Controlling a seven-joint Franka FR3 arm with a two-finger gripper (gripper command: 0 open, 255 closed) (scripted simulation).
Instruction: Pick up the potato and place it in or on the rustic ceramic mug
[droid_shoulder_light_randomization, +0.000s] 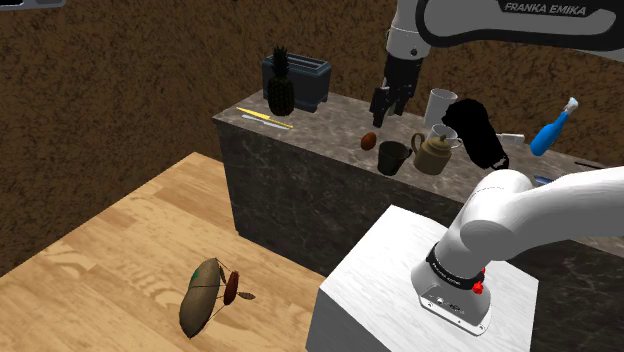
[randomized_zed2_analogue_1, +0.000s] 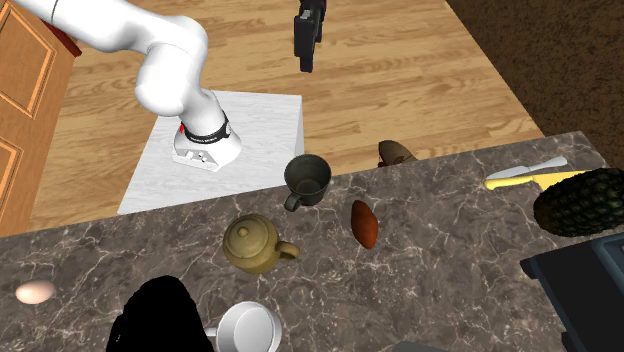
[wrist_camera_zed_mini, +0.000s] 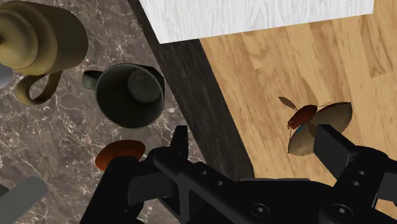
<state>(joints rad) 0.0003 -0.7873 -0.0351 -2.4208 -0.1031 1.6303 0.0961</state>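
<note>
The potato (droid_shoulder_light_randomization: 369, 141) (randomized_zed2_analogue_1: 364, 222) (wrist_camera_zed_mini: 118, 153) is a reddish-brown oval lying on the dark marble counter (droid_shoulder_light_randomization: 300, 150). Close beside it stands the dark green mug (droid_shoulder_light_randomization: 393, 157) (randomized_zed2_analogue_1: 307, 178) (wrist_camera_zed_mini: 130, 95), upright and empty, near the counter's edge facing the stand. My gripper (droid_shoulder_light_randomization: 388, 100) (randomized_zed2_analogue_1: 305, 45) (wrist_camera_zed_mini: 257, 146) hangs well above both, open, with nothing between its fingers. In the wrist view the potato is partly hidden behind one finger (wrist_camera_zed_mini: 181, 137), and the hand looks down over the counter's edge.
An olive teapot (droid_shoulder_light_randomization: 433, 152) (randomized_zed2_analogue_1: 252, 243) stands next to the mug. A white mug (droid_shoulder_light_randomization: 440, 103), a black shape (droid_shoulder_light_randomization: 478, 135), a blue bottle (droid_shoulder_light_randomization: 553, 130), a pineapple (droid_shoulder_light_randomization: 280, 85), a toaster (droid_shoulder_light_randomization: 305, 78) and a yellow knife (droid_shoulder_light_randomization: 265, 117) share the counter. A brown object (droid_shoulder_light_randomization: 205, 295) lies on the wooden floor.
</note>
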